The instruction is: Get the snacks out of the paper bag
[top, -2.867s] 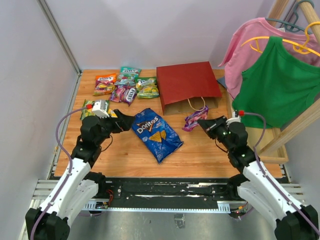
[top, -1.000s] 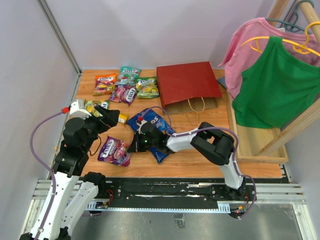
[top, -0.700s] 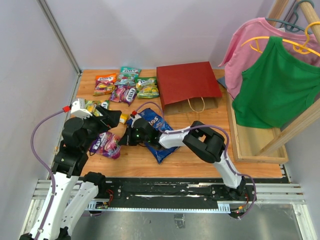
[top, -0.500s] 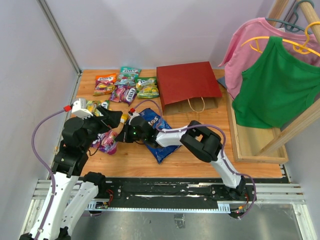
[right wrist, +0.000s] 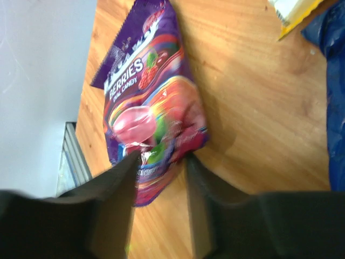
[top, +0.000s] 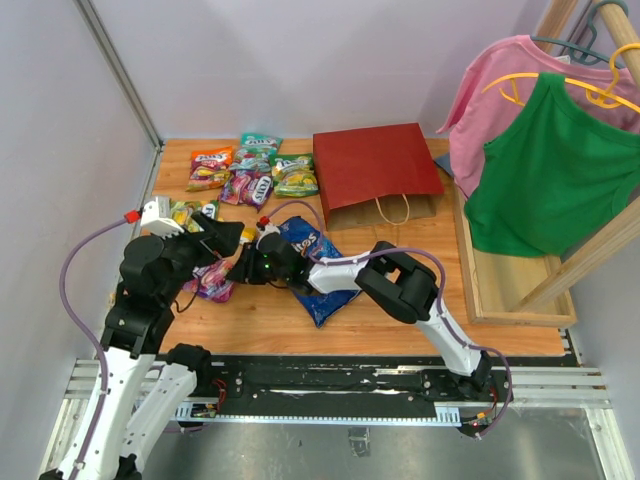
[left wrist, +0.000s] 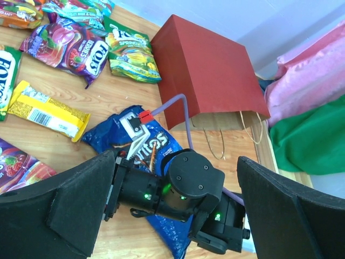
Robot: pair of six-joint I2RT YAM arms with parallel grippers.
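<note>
The dark red paper bag [top: 375, 170] [left wrist: 207, 75] lies flat at the back, its mouth and handles toward me. A blue Doritos bag [top: 325, 300] [left wrist: 108, 135] lies mid-table under my outstretched right arm. My right gripper [top: 235, 272] [right wrist: 160, 159] is low at the left, jaws slightly parted, with the end of a purple berries packet [right wrist: 145, 108] [top: 212, 282] lying on the wood between its fingers. My left gripper [top: 222, 240] [left wrist: 172, 205] hangs wide open above the right wrist, holding nothing. Orange [top: 210, 165], teal [top: 260, 143], purple [top: 248, 187] and green [top: 295, 175] packets lie back left. A yellow bar [left wrist: 48, 110] lies beside them.
A pink shirt [top: 510, 80] and a green shirt [top: 560, 170] hang on a wooden rack at the right, above a wooden tray [top: 510, 285]. A white wall and metal rail [top: 130, 190] close the left side, near the purple packet.
My right arm has carried the purple berries packet further left across the table, and its jaws have parted from shut. The left arm has risen and moved a little left.
</note>
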